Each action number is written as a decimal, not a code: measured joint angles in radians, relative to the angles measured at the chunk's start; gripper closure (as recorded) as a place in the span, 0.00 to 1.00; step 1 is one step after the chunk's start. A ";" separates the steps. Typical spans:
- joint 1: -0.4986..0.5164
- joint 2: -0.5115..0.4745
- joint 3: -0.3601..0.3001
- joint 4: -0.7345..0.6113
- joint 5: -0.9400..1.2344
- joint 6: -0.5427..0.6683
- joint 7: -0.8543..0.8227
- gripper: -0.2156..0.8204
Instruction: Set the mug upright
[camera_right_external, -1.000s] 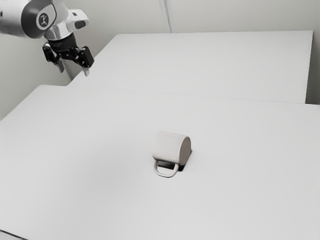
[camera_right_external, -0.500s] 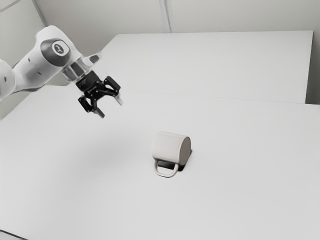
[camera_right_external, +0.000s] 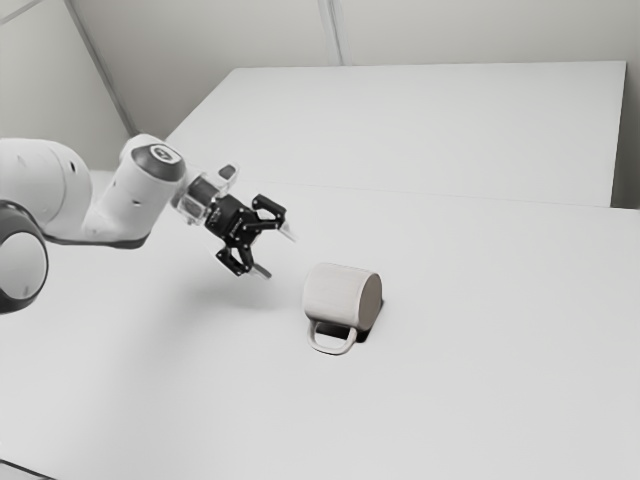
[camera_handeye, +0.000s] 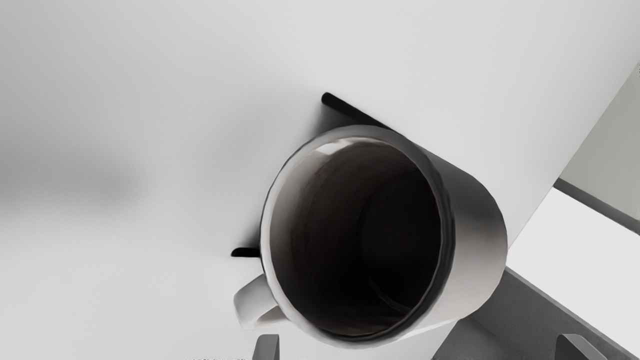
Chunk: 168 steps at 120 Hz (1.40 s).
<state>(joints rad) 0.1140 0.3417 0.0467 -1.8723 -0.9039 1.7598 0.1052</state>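
The pale table (camera_right_external: 480, 390) is the largest thing in the exterior view. Over it the white arm (camera_right_external: 145, 200) reaches in from nine o'clock. Its black gripper (camera_right_external: 279, 254) is at ten o'clock from the mug (camera_right_external: 335, 293), near but apart – the fingers are wide open and hold nothing. The mug lies on its side on the table, its mouth towards the gripper – and its handle (camera_right_external: 331, 350) points to six o'clock.
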 joint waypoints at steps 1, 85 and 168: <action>-0.002 0.002 -0.001 -0.001 -0.002 0.000 0.001 0.21; -0.081 0.158 -0.007 0.077 -0.267 0.015 0.051 0.21; -0.119 0.104 -0.047 0.140 -0.062 0.114 0.048 0.91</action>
<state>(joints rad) -0.0052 0.4459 0.0002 -1.7327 -0.9657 1.8739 0.1529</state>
